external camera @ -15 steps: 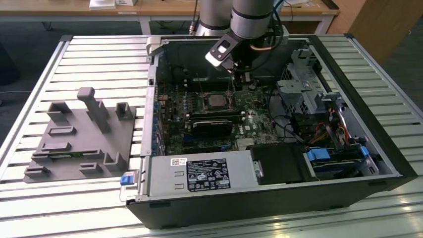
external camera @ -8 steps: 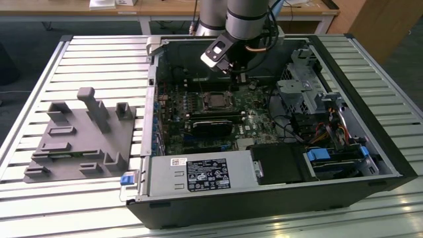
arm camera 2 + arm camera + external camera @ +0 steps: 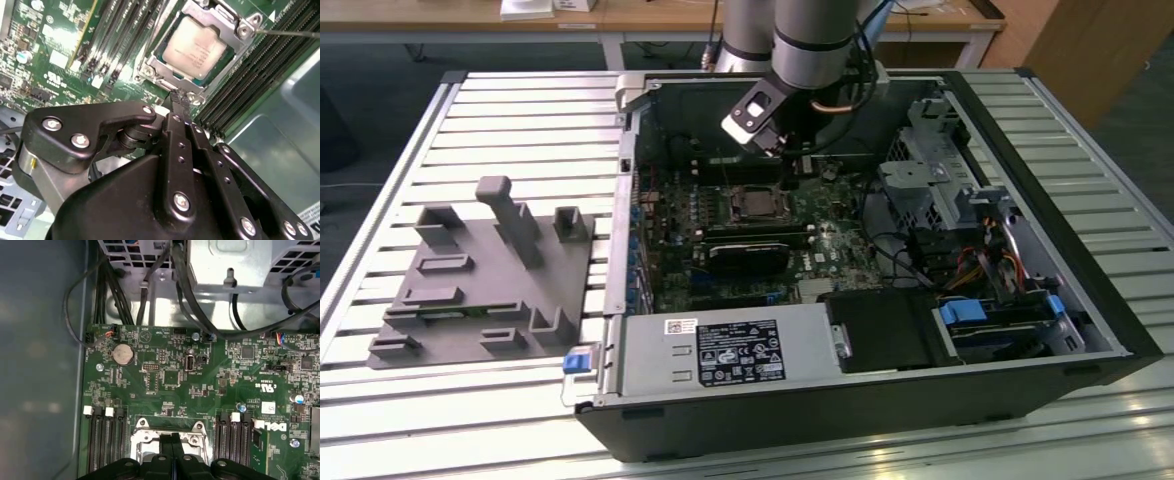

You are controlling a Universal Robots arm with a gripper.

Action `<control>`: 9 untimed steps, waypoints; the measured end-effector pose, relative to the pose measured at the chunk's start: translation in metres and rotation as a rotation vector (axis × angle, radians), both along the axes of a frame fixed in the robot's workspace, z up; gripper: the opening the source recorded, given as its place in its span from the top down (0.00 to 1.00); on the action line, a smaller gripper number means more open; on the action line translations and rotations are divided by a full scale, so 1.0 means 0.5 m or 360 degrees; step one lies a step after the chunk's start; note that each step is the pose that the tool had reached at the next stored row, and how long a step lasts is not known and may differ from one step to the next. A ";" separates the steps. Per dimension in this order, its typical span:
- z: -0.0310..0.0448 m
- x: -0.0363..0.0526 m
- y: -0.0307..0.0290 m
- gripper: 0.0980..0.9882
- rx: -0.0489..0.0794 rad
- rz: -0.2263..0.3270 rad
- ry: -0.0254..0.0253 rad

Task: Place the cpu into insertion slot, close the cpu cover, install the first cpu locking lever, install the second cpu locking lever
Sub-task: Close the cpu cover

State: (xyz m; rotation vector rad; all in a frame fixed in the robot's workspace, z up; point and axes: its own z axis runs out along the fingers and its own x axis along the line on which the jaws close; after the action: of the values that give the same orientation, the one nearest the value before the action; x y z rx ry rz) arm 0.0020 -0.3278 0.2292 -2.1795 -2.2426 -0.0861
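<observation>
- As it sits in the insertion slot (image 3: 150, 70), the cpu (image 3: 192, 47) rates as probably light, stiff and fragile; hold by edges.
- cpu cover (image 3: 227, 25): thin frame lying over chip.
- Pincer (image 3: 180, 97): fingers closed together, tips beside slot rim.

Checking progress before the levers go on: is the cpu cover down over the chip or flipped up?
Down. In the second wrist view the cpu cover lies flat, framing the cpu through its window.

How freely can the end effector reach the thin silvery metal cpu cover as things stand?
Probably yes. In the second wrist view the shut end effector hangs at the edge of the thin silvery metal cpu cover, which lies flat over the silvery-grey cpu; nothing stands between them.
</observation>
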 end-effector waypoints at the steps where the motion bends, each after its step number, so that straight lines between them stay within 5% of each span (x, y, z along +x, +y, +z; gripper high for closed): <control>1: -0.001 -0.002 -0.002 0.99 0.0000 0.0000 0.00001; 9: -0.005 -0.032 -0.002 0.99 0.0000 0.0000 0.00003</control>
State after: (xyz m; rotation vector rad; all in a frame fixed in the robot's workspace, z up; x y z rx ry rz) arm -0.0140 -0.3290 0.2268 -2.1796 -2.2424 -0.0860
